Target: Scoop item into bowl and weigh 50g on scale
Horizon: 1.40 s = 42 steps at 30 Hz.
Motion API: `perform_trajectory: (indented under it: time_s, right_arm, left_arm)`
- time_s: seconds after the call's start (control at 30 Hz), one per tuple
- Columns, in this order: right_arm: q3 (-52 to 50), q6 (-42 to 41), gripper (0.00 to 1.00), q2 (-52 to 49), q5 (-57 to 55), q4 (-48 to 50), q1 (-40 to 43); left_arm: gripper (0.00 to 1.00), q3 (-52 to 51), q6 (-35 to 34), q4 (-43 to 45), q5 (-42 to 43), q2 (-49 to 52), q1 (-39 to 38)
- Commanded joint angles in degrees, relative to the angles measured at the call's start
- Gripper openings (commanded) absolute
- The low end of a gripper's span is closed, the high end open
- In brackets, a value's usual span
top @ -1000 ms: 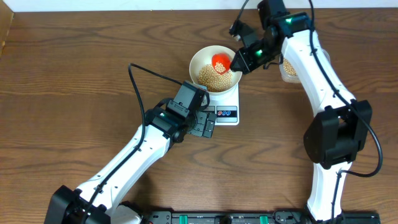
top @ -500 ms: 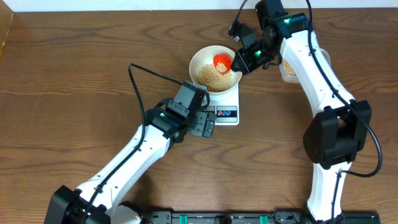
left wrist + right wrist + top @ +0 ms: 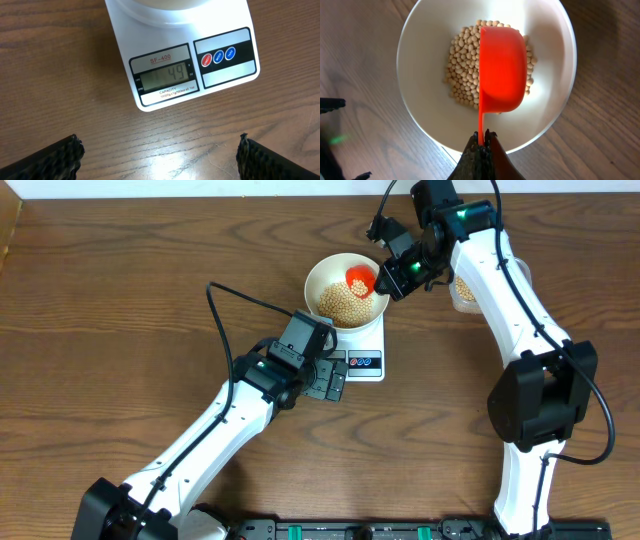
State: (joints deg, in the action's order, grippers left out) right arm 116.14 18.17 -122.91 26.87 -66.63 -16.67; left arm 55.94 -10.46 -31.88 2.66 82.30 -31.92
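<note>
- The right jaws were clamped on the thin handle (image 3: 480, 122) of a red scoop (image 3: 502, 65).
- The scoop hung tipped on its side over the white bowl (image 3: 420, 107), toward its 1 o'clock side from overhead.
- The beans (image 3: 462, 67) lay heaped in the bowl.
- The bowl sat on the scale (image 3: 130, 45), whose display (image 3: 165, 76) read 49.
- The left jaws stood wide apart and empty above the surface (image 3: 60, 100), at the scale's 7 o'clock.
</note>
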Motion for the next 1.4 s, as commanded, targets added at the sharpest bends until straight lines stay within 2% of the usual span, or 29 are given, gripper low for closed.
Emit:
perform_trajectory:
  time_s: [0.0, 0.77, 1.37]
  right_arm:
    - [0.11, 1.84, 0.01, 1.95, -0.42, -0.04, -0.37]
    - [0.11, 5.95, 0.01, 1.95, 0.31, -0.9, -0.46]
    - [0.11, 1.99, 0.01, 1.95, 22.91, -1.11, 8.76]
  left_arm:
    - [1.0, -0.44, 0.33, 0.04, -0.72, -0.44, 0.13]
    - [1.0, -0.44, 0.33, 0.04, -0.72, -0.44, 0.13]
    - [1.0, -0.44, 0.31, 0.04, -0.72, -0.44, 0.13]
